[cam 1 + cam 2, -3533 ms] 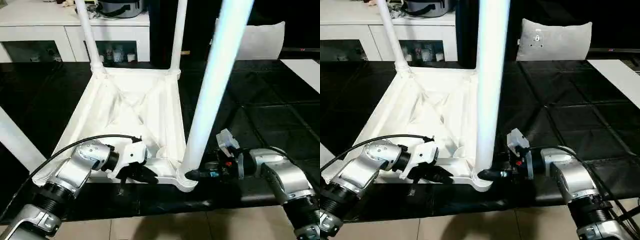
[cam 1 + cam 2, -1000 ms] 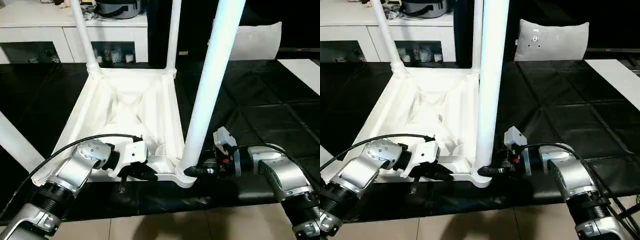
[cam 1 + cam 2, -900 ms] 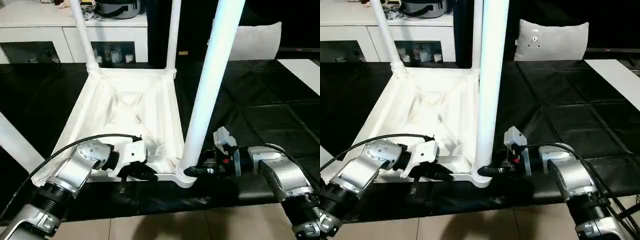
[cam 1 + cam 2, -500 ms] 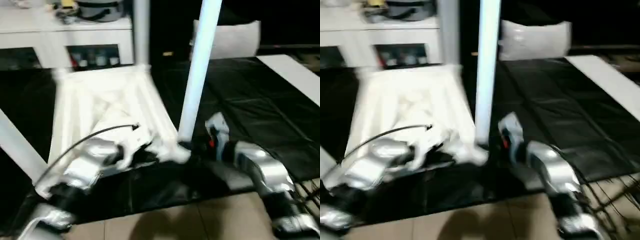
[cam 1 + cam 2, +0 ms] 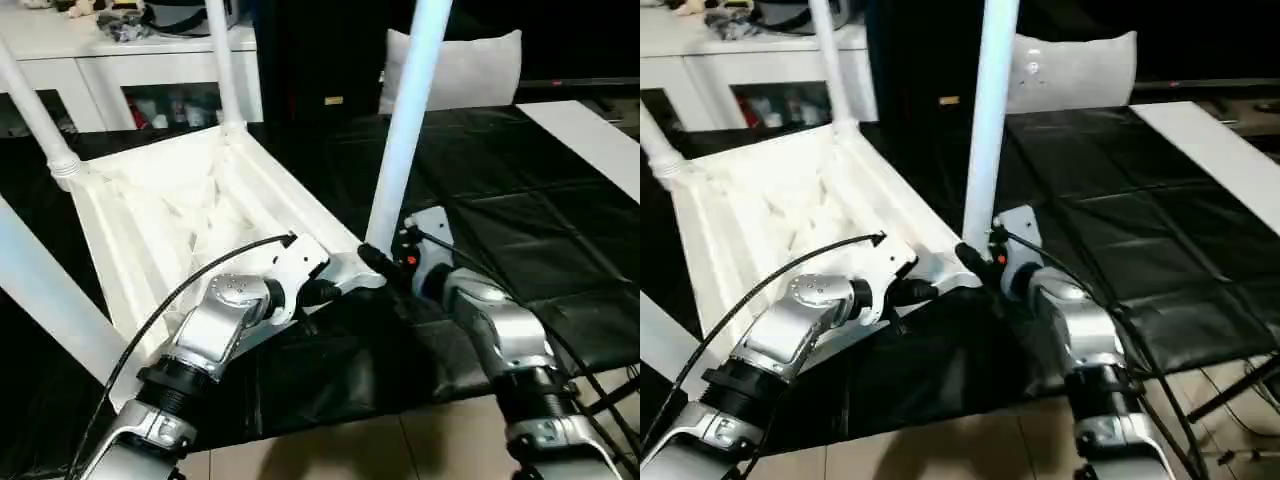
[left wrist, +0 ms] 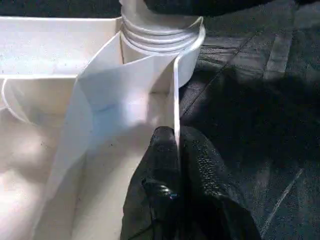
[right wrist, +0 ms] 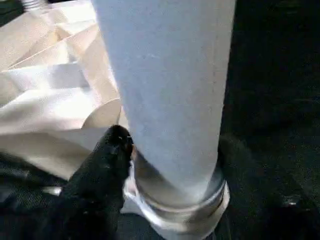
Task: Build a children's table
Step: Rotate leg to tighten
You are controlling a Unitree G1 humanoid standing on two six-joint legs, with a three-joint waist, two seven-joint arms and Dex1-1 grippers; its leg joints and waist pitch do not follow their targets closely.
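The children's table (image 5: pixel 150 210) lies upside down on a black mat, its ribbed underside up and white legs standing in the corner sockets. The nearest leg (image 5: pixel 405 130) rises from the socket at the near right corner. My left gripper (image 5: pixel 322 291) is shut on the thin rim wall of the table top right beside that socket; the left wrist view shows the rim wall (image 6: pixel 176 100) pinched between its black fingertips. My right gripper (image 5: pixel 372 262) sits at the foot of that nearest leg, just above the socket collar (image 7: pixel 185 200).
The black mat (image 5: pixel 520 200) runs wide to the right, with tiled floor (image 5: pixel 380 450) at its near edge. A white cabinet (image 5: pixel 120 60) with shelves stands behind the table. A grey cushion (image 5: pixel 460 65) lies at the back right, a white board (image 5: pixel 590 120) at the far right.
The table has turned on the mat: its far end has swung to the left while the near right corner stays at my grippers. The head camera has shifted too.
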